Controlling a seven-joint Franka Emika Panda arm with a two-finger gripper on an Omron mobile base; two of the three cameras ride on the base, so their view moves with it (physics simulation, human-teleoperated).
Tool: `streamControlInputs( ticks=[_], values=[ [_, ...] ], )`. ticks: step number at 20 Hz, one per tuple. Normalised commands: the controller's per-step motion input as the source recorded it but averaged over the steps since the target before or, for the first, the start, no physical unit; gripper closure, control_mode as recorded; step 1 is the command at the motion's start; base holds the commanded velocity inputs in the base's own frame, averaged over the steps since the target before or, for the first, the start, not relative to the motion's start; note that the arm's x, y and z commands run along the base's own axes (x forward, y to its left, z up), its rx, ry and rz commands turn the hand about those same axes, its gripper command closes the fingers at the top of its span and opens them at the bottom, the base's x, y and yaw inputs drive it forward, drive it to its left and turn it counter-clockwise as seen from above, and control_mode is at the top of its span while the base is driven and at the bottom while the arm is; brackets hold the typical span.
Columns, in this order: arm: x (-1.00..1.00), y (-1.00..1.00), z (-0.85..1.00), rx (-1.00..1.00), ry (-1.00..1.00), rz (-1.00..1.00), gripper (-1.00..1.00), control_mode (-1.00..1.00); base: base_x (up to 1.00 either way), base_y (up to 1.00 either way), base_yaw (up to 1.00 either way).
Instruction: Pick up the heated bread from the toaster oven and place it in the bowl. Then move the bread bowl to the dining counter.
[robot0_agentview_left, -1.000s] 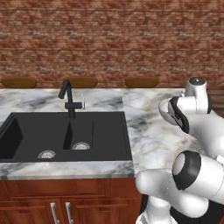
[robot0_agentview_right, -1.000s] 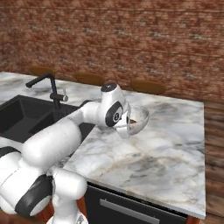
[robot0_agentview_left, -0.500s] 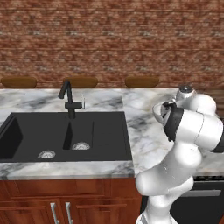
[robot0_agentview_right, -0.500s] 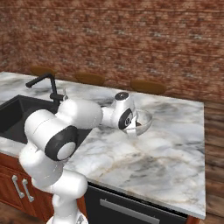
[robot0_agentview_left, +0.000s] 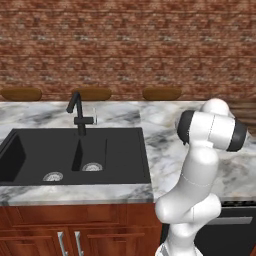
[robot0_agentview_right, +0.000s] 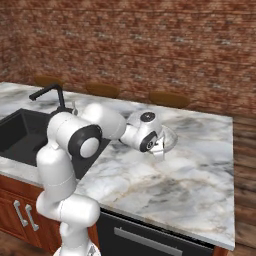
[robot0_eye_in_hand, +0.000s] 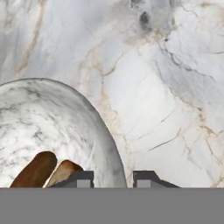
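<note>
dining counter (robot0_agentview_right: 165, 180): long white-and-grey veined marble top in front of a red brick wall; landmark for everything below.
sink (robot0_agentview_left: 75, 155): black double basin sunk into the counter's left part, two round drains showing.
arm (robot0_agentview_right: 95, 132): white with dark joints, reaching from the sink side across the counter toward the bowl.
faucet (robot0_agentview_left: 76, 112): black, upright at the sink's back edge, between the two basins.
stools (robot0_agentview_left: 92, 93): three brown round tops just past the counter's far edge, against the brick wall.
bowl (robot0_eye_in_hand: 48, 127): round, whitish with grey marbled veining, sitting upright on the counter right of the sink; in the right base view (robot0_agentview_right: 170, 139) it is half hidden behind the hand.
bread (robot0_eye_in_hand: 43, 170): golden-brown, two rounded lobes, darker on the left one; lies inside the bowl at its bottom, much smaller than the bowl.
gripper (robot0_eye_in_hand: 113, 178): fingers straddle the bowl's rim, one tip inside, one outside, narrow gap; can't tell if the pads touch the wall or have let go.
</note>
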Motion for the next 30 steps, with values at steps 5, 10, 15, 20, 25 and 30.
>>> streamControlInputs(
  ticks=[5, 10, 15, 20, 25, 30],
  values=[
    [0.01, -0.02, 0.23, 0.02, 0.00, 0.00, -1.00, -1.00, 0.00, 0.00, 0.00],
    [-0.07, 0.00, 0.89, 0.00, -0.03, 0.00, -1.00, -1.00, 0.00, 0.00, 0.00],
    [-0.64, 0.00, 0.99, 0.00, -0.16, 0.00, -1.00, -1.00, 0.00, 0.00, 0.00],
    [-1.00, 0.00, 0.73, 0.00, -0.29, 0.00, -1.00, -1.00, 0.00, 0.00, 0.00],
    [-1.00, 0.00, 0.40, -0.01, -0.40, 0.04, -1.00, -1.00, 0.00, 0.00, 0.00],
    [-1.00, 0.00, 0.10, -0.06, -0.48, 0.05, -1.00, -1.00, 0.00, 0.00, 0.00]
  ],
)
